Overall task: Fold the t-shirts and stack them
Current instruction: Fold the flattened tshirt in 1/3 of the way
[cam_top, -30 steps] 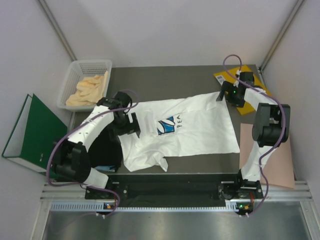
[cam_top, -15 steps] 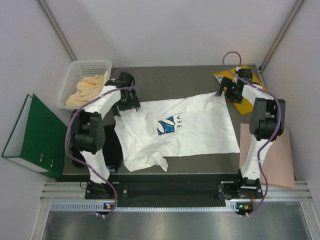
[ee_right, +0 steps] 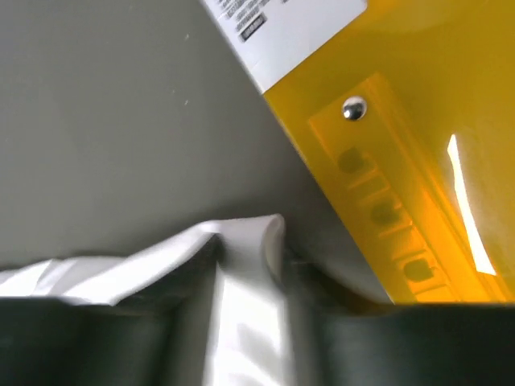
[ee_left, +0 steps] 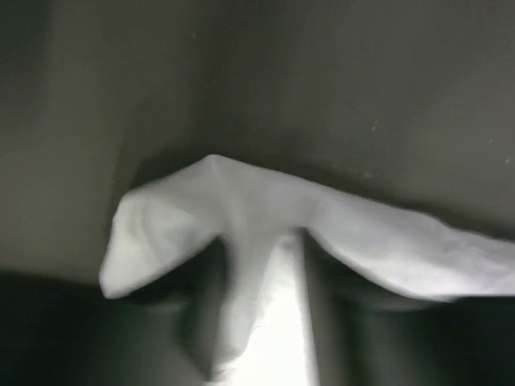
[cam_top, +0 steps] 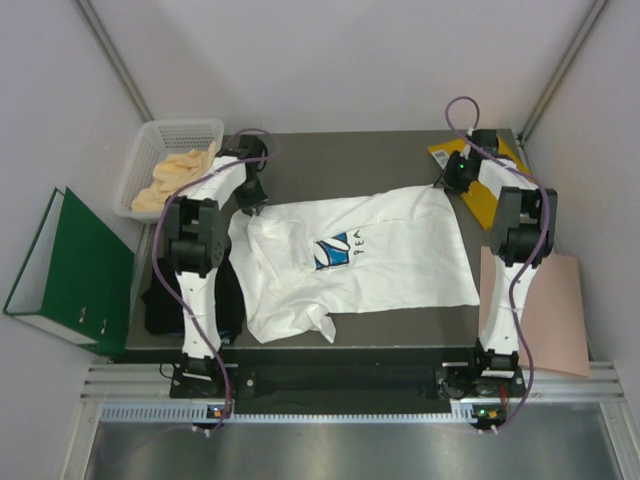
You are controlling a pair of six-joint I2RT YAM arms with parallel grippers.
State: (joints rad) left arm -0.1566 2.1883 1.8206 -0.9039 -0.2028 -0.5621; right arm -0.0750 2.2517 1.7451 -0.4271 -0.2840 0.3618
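Observation:
The white t-shirt (cam_top: 380,255), with a small blue chest print, lies spread across the middle of the dark table. My left gripper (cam_top: 248,196) is at its far left corner. In the left wrist view, white cloth (ee_left: 241,201) bunches up into a ridge between the left gripper's (ee_left: 261,245) fingers. My right gripper (cam_top: 452,181) is at the shirt's far right corner, and a fold of white cloth (ee_right: 241,241) is between the right gripper's closing fingers. The black t-shirt (cam_top: 155,305) lies crumpled at the table's left edge, partly behind the left arm.
A yellow envelope (cam_top: 492,205) lies just right of the right gripper, close to its fingers (ee_right: 402,169). A white basket (cam_top: 150,140) of beige cloth stands at the far left. A green binder (cam_top: 60,265) stands at the table's left side and a pink sheet (cam_top: 560,310) lies on its front right corner.
The left arm swung from the shirt's left side up to its far left corner. The right gripper edged farther back. Both grippers went from open to nearly shut on white cloth.

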